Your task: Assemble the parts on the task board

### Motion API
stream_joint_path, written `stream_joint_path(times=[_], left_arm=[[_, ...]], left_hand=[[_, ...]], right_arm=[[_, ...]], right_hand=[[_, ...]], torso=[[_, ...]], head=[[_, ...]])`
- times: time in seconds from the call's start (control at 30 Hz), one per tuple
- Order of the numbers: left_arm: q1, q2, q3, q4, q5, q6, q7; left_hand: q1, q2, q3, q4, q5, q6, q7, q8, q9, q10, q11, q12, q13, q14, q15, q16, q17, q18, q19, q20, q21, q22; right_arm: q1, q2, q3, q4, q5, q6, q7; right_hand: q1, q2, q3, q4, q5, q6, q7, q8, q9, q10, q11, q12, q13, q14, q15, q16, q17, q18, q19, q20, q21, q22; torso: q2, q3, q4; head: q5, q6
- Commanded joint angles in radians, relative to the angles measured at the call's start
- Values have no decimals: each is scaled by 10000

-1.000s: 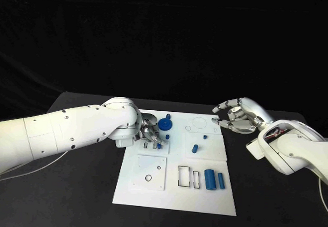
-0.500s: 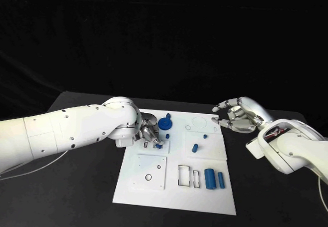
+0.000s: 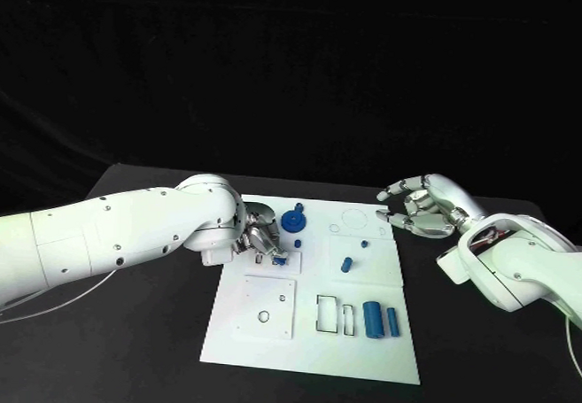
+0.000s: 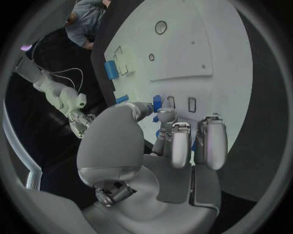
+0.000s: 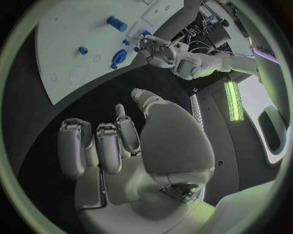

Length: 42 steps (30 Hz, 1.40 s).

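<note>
Still unassembled, two blue cylinders (image 3: 380, 320) lie on the task board (image 3: 363, 359).

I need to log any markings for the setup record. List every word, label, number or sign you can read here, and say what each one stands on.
None can be read.
The task board carries only outlines of circles and rectangles, no letters or digits.
The blue parts are plain.
The left hand and right hand show no legible marking.
In the right wrist view a small dark mark sits on a white casing at the rim; it is too blurred to read.
</note>
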<state>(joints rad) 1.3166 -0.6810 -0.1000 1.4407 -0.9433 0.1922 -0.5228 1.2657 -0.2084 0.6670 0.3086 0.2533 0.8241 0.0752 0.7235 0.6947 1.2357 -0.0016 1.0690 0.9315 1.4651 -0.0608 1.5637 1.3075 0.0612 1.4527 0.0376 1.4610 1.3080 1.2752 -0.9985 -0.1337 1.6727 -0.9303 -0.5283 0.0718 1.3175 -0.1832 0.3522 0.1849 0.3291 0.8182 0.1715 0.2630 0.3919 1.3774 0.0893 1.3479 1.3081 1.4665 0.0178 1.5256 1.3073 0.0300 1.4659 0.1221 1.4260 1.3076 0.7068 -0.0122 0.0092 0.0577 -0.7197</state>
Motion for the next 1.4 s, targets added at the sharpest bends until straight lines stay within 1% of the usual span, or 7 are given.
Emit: stream_joint_path(times=[0.03, 0.23, 0.33, 0.4, 0.63, 0.97, 1.4], left_arm=[[-5, -147, 26, 250, 663, -981, 230], [-95, -430, 18, 635, 417, -1855, 391], [-176, -575, 5, 832, 77, -2333, 455], [-228, -650, -3, 931, -139, -2555, 479], [-414, -791, -75, 1120, -1040, -3094, 356], [-558, -727, -157, 1062, -1702, -3029, 200], [-582, -664, -169, 987, -1830, -2448, 97]], left_hand=[[-149, -83, 2024, -1988, 75, 128, -17, 41, 229, 132, -27, 113, 90, 1043, -39, 42, 2592, -84, -36, -14, 28, 123], [-280, -202, 2176, -2128, 242, 248, -49, 48, 270, 325, -62, 279, 289, 1057, -62, 71, 2633, -86, -22, -41, 40, 146], [-388, -306, 2259, -2205, 496, 352, -82, 52, 297, 470, -91, 400, 435, 1057, -93, 71, 2633, -99, 16, -69, 72, 213], [-473, -398, 2312, -2259, 856, 444, -112, 62, 322, 591, -121, 507, 564, 1057, -121, 71, 2633, -119, 68, -94, 117, 309], [-598, -541, 2350, -2360, 1183, 601, -170, 60, 360, 830, -176, 740, 859, 1057, -169, 71, 2633, -152, 154, -135, 193, 474], [-637, -586, 2364, -2392, 1264, 669, -197, 62, 374, 941, -203, 857, 1001, 1057, -192, 71, 2633, -165, 190, -153, 224, 541], [-709, -609, 2389, -2397, 1416, 725, -222, 61, 395, 1000, -225, 895, 1050, 1057, -216, 71, 2633, -168, 200, -165, 232, 555]], right_arm=[[-5, -12, 3, 19, 14, -6, 88], [-9, -32, 3, 2, 25, -32, 124], [-11, -50, 3, -8, 49, -39, 139], [-13, -58, 3, -11, 57, -41, 147], [-20, -83, 2, -31, 69, -35, 157], [-27, -79, 1, -63, 73, -46, 178], [-34, -53, 1, -87, 78, -40, 193]], right_hand=[[-33, -88, 56, 15, 68, 65, -18, 36, 15, 28, -63, -4, 521, 737, -95, -51, 1405, 111, 116, -88, -57, 1521], [-48, -92, 57, 25, 68, 67, -19, 42, 16, 35, -63, 3, 526, 737, -94, -51, 1405, 108, 122, -89, -49, 1528], [-70, -98, 58, 39, 64, 69, -20, 49, 17, 34, -63, 1, 523, 740, -95, -48, 1414, 109, 120, -90, -54, 1525], [-70, -98, 58, 39, 64, 69, -20, 49, 17, 34, -63, 1, 523, 740, -95, -48, 1414, 109, 120, -90, -54, 1525], [-98, -105, 57, 58, 60, 71, -22, 58, 18, 40, -64, 7, 526, 741, -96, -48, 1417, 110, 120, -91, -57, 1524], [-98, -105, 57, 58, 60, 71, -22, 58, 18, 40, -64, 7, 526, 741, -96, -48, 1417, 110, 120, -91, -57, 1524], [-120, -107, 59, 74, 60, 72, -24, 66, 18, 34, -65, -1, 516, 740, -96, -50, 1413, 110, 119, -91, -62, 1521]], torso=[[8, 6, 19], [11, 0, 34], [-1, 0, 46], [-10, 2, 58], [-9, 7, 63], [8, 5, 15], [18, 13, 34]], head=[[2, 3], [-38, -12], [-42, -28], [-58, -37], [-126, -39], [-68, -90], [-55, -161]])
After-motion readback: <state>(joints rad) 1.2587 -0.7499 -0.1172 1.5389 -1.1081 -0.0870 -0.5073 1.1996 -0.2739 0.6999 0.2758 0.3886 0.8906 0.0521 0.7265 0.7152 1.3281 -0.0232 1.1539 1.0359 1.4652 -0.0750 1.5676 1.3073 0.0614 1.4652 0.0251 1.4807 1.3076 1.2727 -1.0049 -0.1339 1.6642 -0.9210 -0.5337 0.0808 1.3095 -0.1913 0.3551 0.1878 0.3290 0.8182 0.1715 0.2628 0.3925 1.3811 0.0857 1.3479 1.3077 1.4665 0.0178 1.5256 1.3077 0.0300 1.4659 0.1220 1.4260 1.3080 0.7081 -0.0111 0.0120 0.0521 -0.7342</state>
